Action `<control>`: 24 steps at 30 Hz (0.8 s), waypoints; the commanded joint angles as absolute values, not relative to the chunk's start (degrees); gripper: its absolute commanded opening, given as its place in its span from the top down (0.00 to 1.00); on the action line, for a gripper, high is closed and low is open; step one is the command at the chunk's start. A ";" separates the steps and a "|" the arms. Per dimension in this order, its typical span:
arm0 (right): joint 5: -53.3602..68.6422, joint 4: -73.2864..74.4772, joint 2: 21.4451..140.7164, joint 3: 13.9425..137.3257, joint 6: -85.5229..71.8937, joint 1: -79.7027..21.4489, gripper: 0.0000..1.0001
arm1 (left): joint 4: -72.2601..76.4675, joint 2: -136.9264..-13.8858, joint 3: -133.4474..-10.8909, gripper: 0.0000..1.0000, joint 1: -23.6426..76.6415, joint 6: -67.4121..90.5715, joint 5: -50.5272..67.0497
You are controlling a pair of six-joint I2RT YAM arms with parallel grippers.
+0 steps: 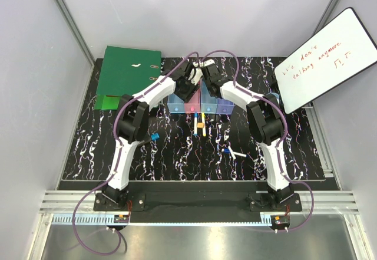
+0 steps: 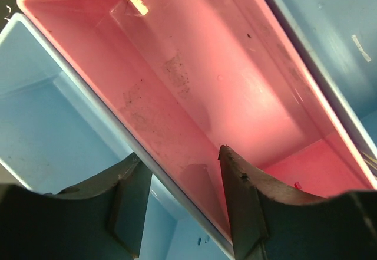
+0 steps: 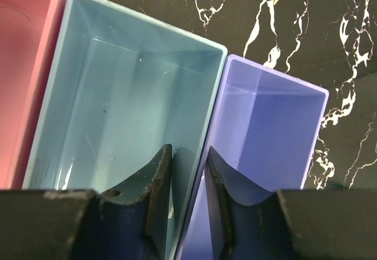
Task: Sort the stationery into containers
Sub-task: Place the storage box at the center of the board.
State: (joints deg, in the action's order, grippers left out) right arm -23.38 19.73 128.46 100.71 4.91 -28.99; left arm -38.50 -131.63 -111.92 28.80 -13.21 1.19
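Note:
Four joined containers stand at the table's back middle: light blue point(image 1: 175, 104), pink point(image 1: 192, 105), light blue point(image 1: 208, 104), violet point(image 1: 225, 105). All look empty. My left gripper point(image 1: 188, 88) point(image 2: 181, 154) is open. It straddles the wall between the first light blue bin point(image 2: 53, 124) and the pink bin point(image 2: 194, 65). My right gripper point(image 1: 207, 86) point(image 3: 189, 148) is slightly open astride the wall between the second light blue bin point(image 3: 118, 89) and the violet bin point(image 3: 277, 118). The stationery lies loose: two pens point(image 1: 198, 122) before the bins, a blue piece point(image 1: 154, 137), and a blue marker and white stick point(image 1: 234, 152).
A large green ring binder point(image 1: 129, 70) lies at the back left with a small green card point(image 1: 107, 102) beside it. A whiteboard with red writing point(image 1: 327, 59) leans at the back right. Grey walls enclose the black marbled table point(image 1: 177, 160).

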 commanded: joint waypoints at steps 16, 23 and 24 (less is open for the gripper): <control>-22.76 21.62 127.44 106.43 13.62 -32.26 0.57 | -34.54 -127.97 -115.84 0.42 30.23 -12.66 2.29; -22.76 21.27 128.50 109.86 14.41 -32.26 0.55 | -34.19 -127.88 -118.91 0.40 30.23 -11.95 2.63; -22.68 21.27 128.67 110.39 14.50 -32.17 0.55 | -34.19 -127.62 -119.00 0.40 30.32 -11.95 2.72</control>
